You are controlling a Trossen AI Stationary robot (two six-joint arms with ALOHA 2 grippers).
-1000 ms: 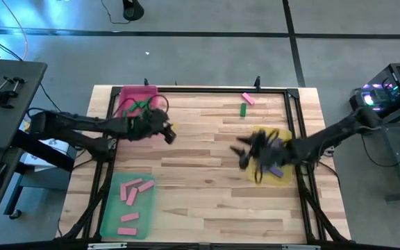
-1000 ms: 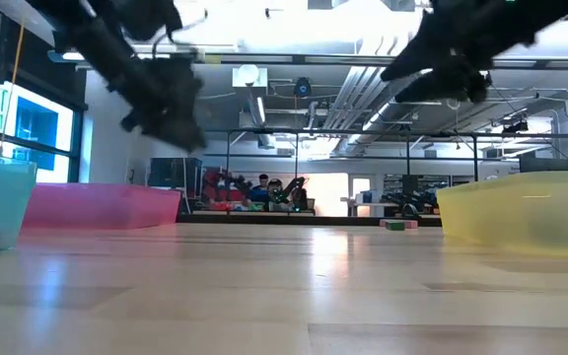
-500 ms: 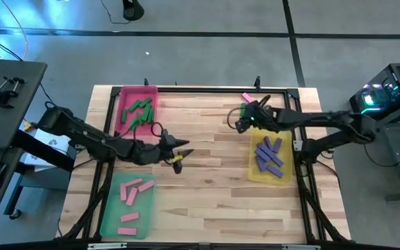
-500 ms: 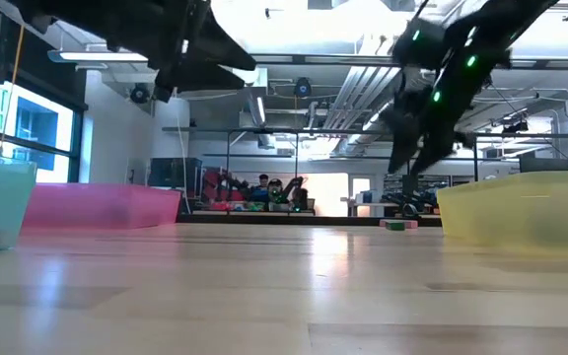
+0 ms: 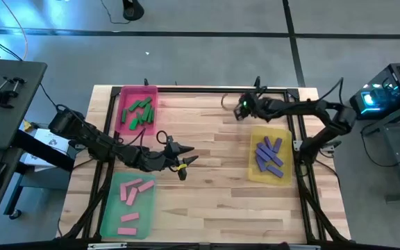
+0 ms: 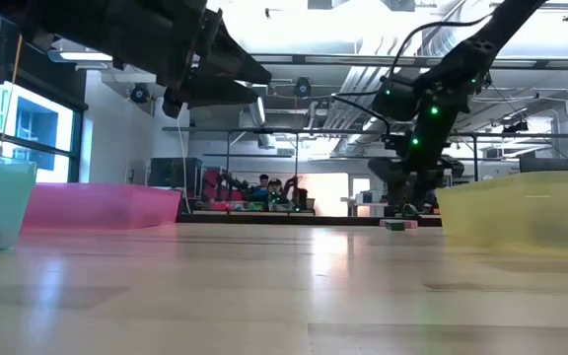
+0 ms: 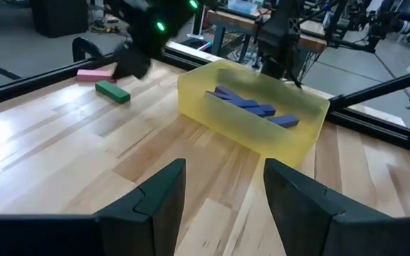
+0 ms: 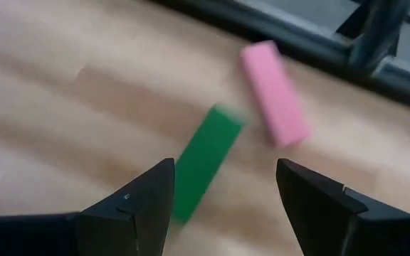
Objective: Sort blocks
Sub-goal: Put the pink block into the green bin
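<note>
Blocks lie in four groups on the table [image 5: 207, 201]: green ones [image 5: 137, 112] in the pink tray [image 5: 122, 94] at about 10 o'clock from the table's middle, pink ones [image 5: 132, 196] in the green tray [image 5: 111, 221] at about 7 o'clock, purple ones [image 5: 269, 155] in the yellow tray [image 5: 253, 173] at about 3 o'clock, and two loose on the bare wood at about 1 o'clock. The loose pair, a green block [image 8: 205, 160] and a pink block [image 8: 272, 92], lie near each other without touching, close to the black frame rail [image 5: 207, 90] along the far edge; in the high view the right arm covers them. The right gripper [image 8: 223, 206] hangs directly over this pair, its two fingers spread wide with nothing between them, the green block showing in the gap. Beside it at about 5 o'clock stands the yellow tray, and the rail post [image 8: 379, 32] rises just beyond the pink block. The left gripper [image 5: 186, 163] hovers above open wood near the table's middle, at about 8 o'clock from the right gripper and well apart from it, between the pink tray and the green tray; its fingers stand apart and hold nothing. From the left wrist view the yellow tray sits between that gripper and the right arm [image 7: 144, 32], with the loose pair off to one side of the tray. Beyond the table are a grey floor, a desk [image 5: 5, 104] and a lit computer case [image 5: 387, 94]
</note>
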